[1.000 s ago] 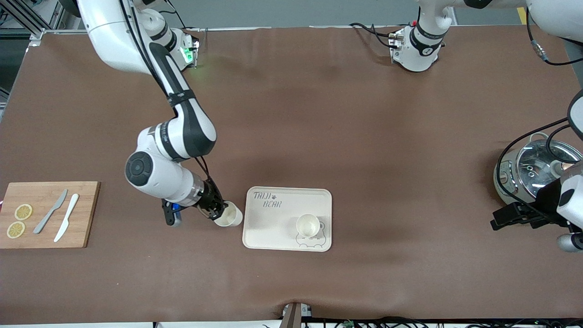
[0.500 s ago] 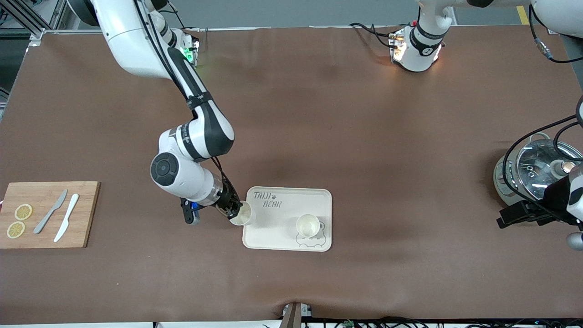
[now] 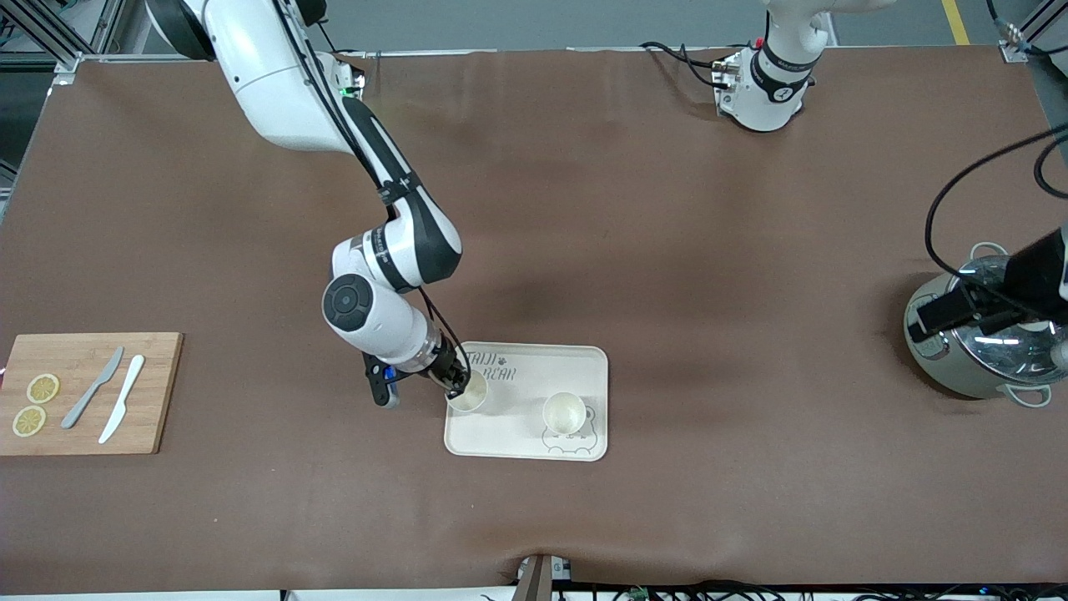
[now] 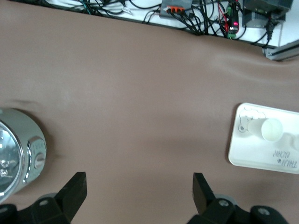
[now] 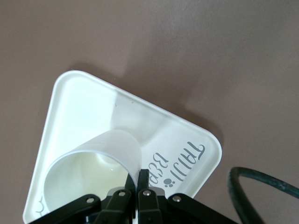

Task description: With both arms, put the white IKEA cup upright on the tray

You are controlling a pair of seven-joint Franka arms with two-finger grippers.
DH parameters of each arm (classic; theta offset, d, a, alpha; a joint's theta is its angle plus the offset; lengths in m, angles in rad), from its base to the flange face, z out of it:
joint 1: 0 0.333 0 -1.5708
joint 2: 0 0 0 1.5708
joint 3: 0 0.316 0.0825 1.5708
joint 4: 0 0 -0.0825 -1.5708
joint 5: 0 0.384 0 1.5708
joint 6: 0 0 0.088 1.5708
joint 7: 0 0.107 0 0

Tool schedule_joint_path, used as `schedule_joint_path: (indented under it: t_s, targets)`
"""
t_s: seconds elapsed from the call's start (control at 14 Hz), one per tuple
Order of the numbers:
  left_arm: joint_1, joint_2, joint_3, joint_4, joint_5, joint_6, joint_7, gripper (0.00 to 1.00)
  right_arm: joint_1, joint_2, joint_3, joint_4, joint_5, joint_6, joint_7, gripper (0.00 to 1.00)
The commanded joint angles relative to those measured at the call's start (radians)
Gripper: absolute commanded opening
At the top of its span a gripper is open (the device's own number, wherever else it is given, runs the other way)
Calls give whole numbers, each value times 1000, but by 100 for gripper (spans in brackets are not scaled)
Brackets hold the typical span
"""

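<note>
- Jaws of the right gripper [image 3: 456, 386] are pinched tight on the rim of a white cup [image 3: 469, 396], one finger inside the wall and one outside, as the right wrist view shows.
- That held cup [image 5: 96, 165] hangs over the corner of the tray [image 3: 584, 361] that lies toward the right arm's end of the counter [image 3: 634, 217], next to the grey lettering; its mouth faces up and its long axis looks close to vertical. Whether its base already touches the tray floor I cannot tell from these views.
- Since the cup sits directly below the jaws, the coming move is probably a short straight lowering and a release, with no sideways travel needed.
- Left gripper [image 4: 140, 196] has its jaws spread wide and empty; it hovers over the steel cooking pot [image 3: 976, 351] at the left arm's end of the counter and is on the move, well apart from the tray. The right arm is plainly the nearer one.
- Inside the tray a second white cup [image 3: 564, 412] stands upright by the bear-face drawing, empty as far as can be seen.
- A wooden cutting board [image 3: 158, 392] carries two lemon slices [image 3: 36, 403], a grey knife [image 3: 92, 388] and a white knife [image 3: 122, 399].
</note>
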Motion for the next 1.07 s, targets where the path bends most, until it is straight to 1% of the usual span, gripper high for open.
schedule_joint_path:
  t_s: [0.0,0.14,0.29,0.5,0.57,0.64,0.71,0.79,0.93,1.0]
  targets:
    - [33,-128,-51,-177,23,55,-26,100,16,18,-11,22,8,3,14,0]
    - [33,-190,-53,-273,24,70,-26,100,20,18,-11,16,8,2,16,0]
    - [22,-209,-50,-295,24,70,-30,100,21,20,-11,13,8,2,16,0]
    - [-32,-226,-33,-307,38,61,-98,100,35,20,-12,-4,9,3,19,0]
    - [-68,-243,2,-333,57,63,-96,100,35,20,-12,-8,8,3,21,0]
    - [-128,-255,69,-346,66,61,-81,100,35,21,-12,-13,6,2,21,0]
    - [-194,-260,149,-350,66,61,-70,100,36,20,-12,-14,6,0,21,6]
    - [-246,-266,212,-354,66,61,-28,100,36,20,-12,-14,6,-3,21,7]
    - [-244,-264,223,-354,61,61,0,100,36,20,-11,-14,6,-4,21,12]
    - [-237,-264,223,-355,60,61,-6,100,36,20,-11,-13,6,-4,21,17]
